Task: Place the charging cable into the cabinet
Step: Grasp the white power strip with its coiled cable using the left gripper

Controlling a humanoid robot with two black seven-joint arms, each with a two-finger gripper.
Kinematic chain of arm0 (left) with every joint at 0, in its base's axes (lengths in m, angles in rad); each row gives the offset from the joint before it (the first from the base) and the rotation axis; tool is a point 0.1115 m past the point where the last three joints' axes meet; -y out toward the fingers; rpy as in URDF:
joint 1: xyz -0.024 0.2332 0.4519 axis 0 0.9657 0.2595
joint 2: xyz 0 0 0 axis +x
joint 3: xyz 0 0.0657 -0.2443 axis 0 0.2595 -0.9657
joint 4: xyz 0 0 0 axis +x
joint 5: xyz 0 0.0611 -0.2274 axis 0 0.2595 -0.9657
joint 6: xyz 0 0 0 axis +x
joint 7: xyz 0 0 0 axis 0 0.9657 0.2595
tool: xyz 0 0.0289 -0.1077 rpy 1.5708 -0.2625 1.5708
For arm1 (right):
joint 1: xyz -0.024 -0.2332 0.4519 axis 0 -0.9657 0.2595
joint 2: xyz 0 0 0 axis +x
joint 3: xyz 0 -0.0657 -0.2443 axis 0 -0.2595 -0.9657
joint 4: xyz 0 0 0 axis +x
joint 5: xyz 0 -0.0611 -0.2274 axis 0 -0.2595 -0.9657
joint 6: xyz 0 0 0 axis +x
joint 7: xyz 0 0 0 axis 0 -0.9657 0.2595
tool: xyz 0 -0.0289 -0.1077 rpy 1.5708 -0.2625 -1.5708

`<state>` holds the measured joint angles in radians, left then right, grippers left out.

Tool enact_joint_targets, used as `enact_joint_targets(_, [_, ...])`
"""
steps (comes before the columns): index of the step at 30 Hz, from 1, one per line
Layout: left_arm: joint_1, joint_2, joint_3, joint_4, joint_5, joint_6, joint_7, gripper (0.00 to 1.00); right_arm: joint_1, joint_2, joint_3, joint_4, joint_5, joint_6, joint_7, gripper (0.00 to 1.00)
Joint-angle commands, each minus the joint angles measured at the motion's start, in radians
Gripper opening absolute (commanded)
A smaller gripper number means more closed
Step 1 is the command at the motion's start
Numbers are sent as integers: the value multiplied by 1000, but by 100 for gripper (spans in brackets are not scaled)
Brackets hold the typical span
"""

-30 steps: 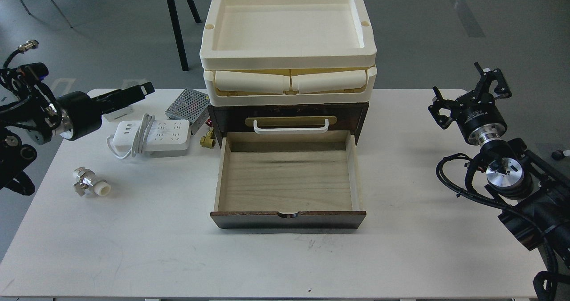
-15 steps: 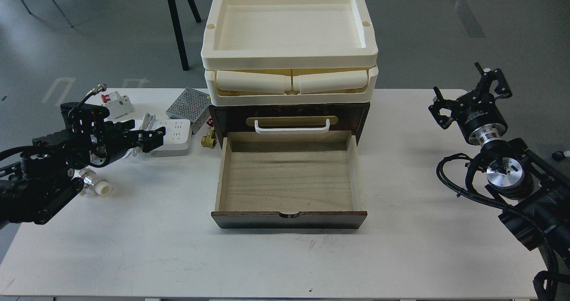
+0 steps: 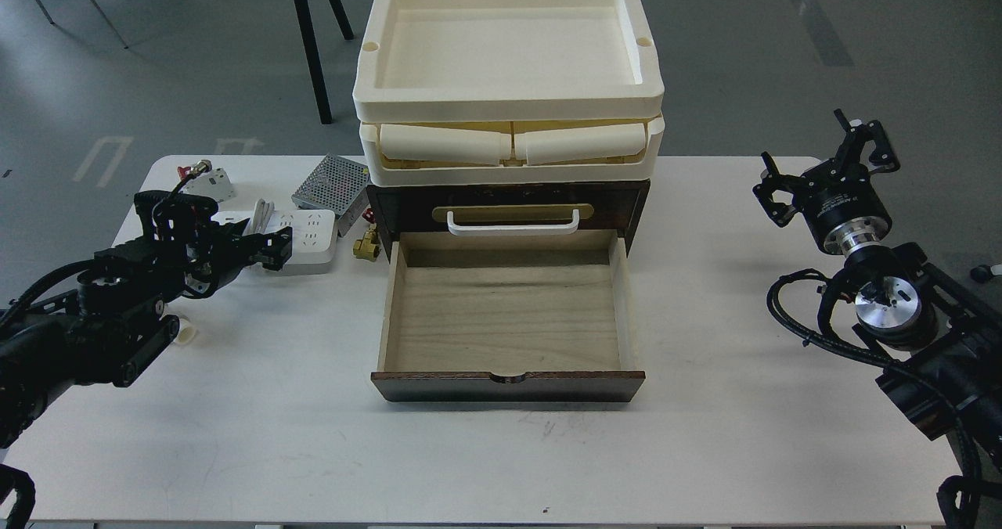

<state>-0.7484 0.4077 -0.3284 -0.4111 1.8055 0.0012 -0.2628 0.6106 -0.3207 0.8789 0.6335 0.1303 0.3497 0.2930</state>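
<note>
The charging cable (image 3: 307, 232) is a flat white power strip with its cord looped around it, lying on the table left of the cabinet (image 3: 507, 202). The dark wooden cabinet's pale-lined drawer (image 3: 505, 310) is pulled out and holds nothing. My left gripper (image 3: 270, 249) is low at the strip's left end, covering that end and most of the cord; its fingers look spread and I see no hold. My right gripper (image 3: 859, 144) is open and empty above the table's right edge, far from the strip.
Cream trays (image 3: 509, 98) are stacked on the cabinet. A small circuit breaker (image 3: 205, 183) and a perforated metal box (image 3: 331, 183) lie behind the strip. A brass valve (image 3: 365, 244) sits between strip and drawer. A white pipe fitting (image 3: 186, 332) peeks from under my left arm.
My left arm swung down from the table's back left corner to the strip's left end, then edged slightly forward. The strip, the drawer and the right arm have not moved.
</note>
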Motion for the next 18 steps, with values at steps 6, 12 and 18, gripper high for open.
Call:
enact_joint_targets(6, [6,-1,2,25,-9,-6,-10,11,-2,0,0,0,0,0,2,100])
enact_joint_targets(12, [3,75,9,-93,-57,-35,-79,6,-2,0,0,0,0,0,2,100])
enact_joint_targets(18, [8,262,2,-397,-348,-118,-84,4,-2,0,0,-1,0,0,2,100])
